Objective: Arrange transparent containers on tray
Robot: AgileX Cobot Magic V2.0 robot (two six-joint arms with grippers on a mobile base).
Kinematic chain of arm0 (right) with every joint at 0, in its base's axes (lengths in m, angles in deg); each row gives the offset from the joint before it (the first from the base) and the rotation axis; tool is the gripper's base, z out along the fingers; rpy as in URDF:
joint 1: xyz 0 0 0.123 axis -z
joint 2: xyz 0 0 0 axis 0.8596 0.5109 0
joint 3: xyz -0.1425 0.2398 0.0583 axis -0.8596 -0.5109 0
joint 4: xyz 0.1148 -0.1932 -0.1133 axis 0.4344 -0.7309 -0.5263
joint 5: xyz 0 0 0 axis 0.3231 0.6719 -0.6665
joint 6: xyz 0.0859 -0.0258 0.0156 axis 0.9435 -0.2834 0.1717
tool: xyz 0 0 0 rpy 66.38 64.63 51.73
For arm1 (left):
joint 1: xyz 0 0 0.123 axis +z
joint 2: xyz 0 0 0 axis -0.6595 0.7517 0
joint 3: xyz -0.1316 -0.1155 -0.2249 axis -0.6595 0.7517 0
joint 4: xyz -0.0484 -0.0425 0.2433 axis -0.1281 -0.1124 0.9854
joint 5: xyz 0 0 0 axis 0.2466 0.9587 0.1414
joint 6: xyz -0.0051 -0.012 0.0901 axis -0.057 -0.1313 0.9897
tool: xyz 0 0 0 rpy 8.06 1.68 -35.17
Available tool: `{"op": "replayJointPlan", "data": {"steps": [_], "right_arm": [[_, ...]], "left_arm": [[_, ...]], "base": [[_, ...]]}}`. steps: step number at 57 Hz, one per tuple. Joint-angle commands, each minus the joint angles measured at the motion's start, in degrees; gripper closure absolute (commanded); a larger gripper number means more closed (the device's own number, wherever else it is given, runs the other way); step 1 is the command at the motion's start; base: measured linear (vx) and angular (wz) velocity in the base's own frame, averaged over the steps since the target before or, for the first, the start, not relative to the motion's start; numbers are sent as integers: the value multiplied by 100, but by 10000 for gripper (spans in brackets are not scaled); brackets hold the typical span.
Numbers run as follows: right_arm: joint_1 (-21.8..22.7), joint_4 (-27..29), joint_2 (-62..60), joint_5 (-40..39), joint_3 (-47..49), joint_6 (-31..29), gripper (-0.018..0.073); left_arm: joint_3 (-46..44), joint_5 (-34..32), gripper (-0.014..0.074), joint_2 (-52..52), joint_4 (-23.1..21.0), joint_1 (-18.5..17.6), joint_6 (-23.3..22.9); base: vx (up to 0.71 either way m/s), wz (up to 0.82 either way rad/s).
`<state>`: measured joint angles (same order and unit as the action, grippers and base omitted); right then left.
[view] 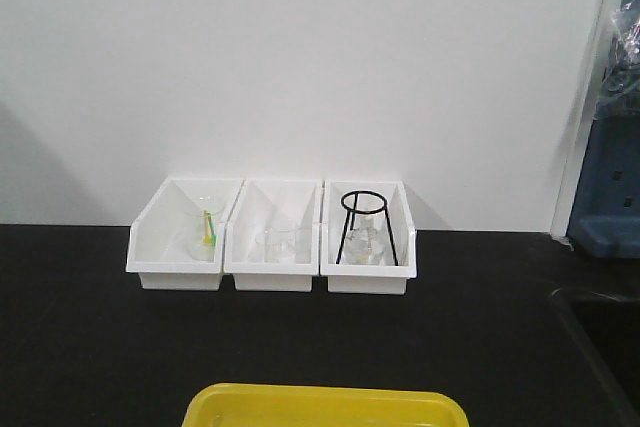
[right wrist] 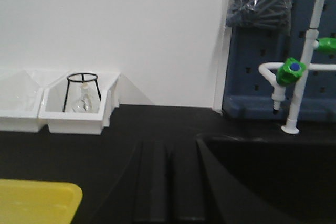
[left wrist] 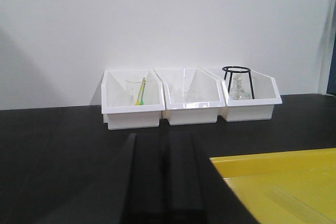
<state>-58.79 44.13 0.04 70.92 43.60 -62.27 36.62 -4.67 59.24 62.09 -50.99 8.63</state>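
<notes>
From the front view we see a bright yellow plastic tray (view: 325,405) at the near edge of the black table (view: 90,327). Three white plastic bins (view: 270,237) stand side by side at the far edge against the white wall; the right one holds a black wire ring stand (view: 366,227).

In the left wrist view our left gripper (left wrist: 167,179) shows dark fingers pressed together, holding nothing. The yellow tray beside it looks empty.

In the right wrist view our right gripper (right wrist: 168,187) likewise looks closed and empty, just beside a dark sink (right wrist: 273,177) with a white tap with green knob (right wrist: 291,74).
</notes>
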Motion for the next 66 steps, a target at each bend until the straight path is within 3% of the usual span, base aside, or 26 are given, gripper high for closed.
{"op": "replayJointPlan", "data": {"steps": [1, 11, 17, 66], "right_arm": [[54, -273, -389, -465, -353, 72, 572], [54, -322, -520, -1064, -1341, 77, 571], [38, -234, -515, -736, -1284, 77, 571], [38, -240, -510, -711, -1308, 77, 571]], "left_arm": [[180, -511, 604, -76, -58, 8, -6], [180, -511, 604, -76, -58, 8, -6], [180, -510, 604, -77, -58, 8, -6], [180, -510, 604, -77, -58, 8, -6]], "base": [[0, 0], [0, 0], [0, 0], [0, 0]]}}
